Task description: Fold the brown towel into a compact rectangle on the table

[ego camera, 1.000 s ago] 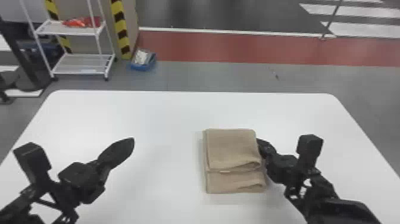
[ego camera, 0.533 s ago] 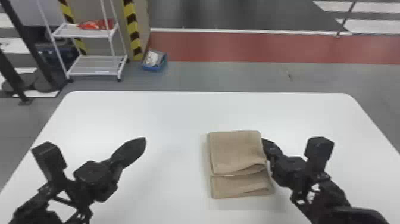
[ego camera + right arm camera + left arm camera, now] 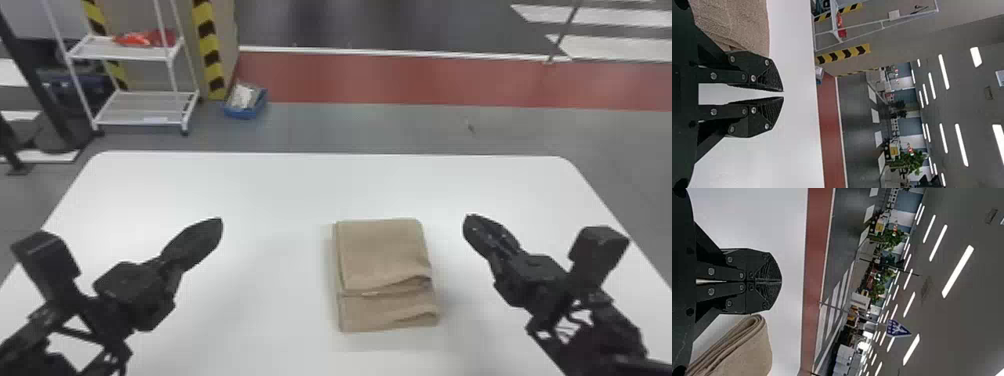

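**Folded brown towel point(image 3: 382, 255) lies on white table point(image 3: 280, 190)**

Seen from the towel, with twelve at the table's far edge: its lower layer shows toward six, rumpled toward four. The left gripper point(image 3: 218, 223) sits near ten, well apart, fingers together. The right gripper point(image 3: 470, 220) sits near two, fingers slightly apart, holding nothing. Beyond the table stand a white rack point(image 3: 145, 120) toward ten and a blue bin point(image 3: 245, 112) toward eleven.

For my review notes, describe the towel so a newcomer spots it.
Start at the white table. On it, between the left end effector and right end effector, lies the folded towel, nearer the right one. It alone is brown cloth; both neighbours are black.
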You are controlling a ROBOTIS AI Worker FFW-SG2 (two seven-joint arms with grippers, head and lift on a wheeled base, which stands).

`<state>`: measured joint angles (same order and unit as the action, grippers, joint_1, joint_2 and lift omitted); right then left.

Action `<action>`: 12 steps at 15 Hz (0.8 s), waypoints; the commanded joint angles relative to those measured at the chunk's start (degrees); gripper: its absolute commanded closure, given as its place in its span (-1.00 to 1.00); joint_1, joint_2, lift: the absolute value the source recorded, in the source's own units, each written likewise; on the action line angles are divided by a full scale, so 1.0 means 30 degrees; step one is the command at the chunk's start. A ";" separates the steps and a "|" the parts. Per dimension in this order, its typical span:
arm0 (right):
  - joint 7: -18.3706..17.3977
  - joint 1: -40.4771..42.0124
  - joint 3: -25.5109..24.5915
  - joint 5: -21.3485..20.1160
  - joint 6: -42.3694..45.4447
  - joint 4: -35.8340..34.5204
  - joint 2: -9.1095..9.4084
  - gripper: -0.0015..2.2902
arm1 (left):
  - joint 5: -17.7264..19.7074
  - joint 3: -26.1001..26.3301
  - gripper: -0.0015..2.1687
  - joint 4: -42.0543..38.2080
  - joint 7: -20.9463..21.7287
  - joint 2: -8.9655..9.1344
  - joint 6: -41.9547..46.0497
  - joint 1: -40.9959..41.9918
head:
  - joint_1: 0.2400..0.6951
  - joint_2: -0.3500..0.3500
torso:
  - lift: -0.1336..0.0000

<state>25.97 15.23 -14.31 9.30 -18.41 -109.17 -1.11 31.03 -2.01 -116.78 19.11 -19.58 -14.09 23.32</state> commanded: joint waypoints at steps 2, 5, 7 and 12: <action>0.2504 -0.0303 -0.1090 0.1587 0.0174 -0.0495 -0.1974 -0.98 | -0.1436 0.0289 -0.73 -0.0682 -0.1215 0.0756 0.0197 -0.0157 | 1.00 -0.26 | -0.86; 0.2504 -0.0508 -0.0651 0.1967 -0.0060 -0.1374 -0.2355 -0.97 | -0.2754 0.0259 -0.93 -0.0770 -0.2006 0.1928 0.0373 -0.0333 | 1.00 -0.30 | -0.86; 0.1508 -0.0654 0.0463 0.1762 -0.0763 -0.2077 -0.1974 -0.97 | -0.4453 0.0669 -0.93 -0.0799 -0.3617 0.3129 0.1486 -0.0333 | 1.00 -0.28 | -0.86; -0.2095 0.0078 0.2806 0.1001 -0.0939 -0.3073 -0.0919 -0.96 | -0.8994 0.3716 -0.93 -0.0272 -0.7601 0.4096 0.6232 -0.0157 | 1.00 -0.08 | -0.86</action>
<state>20.50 14.28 -6.92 12.29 -22.93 -117.95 -4.36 7.06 6.62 -118.54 -2.83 -7.53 0.17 22.53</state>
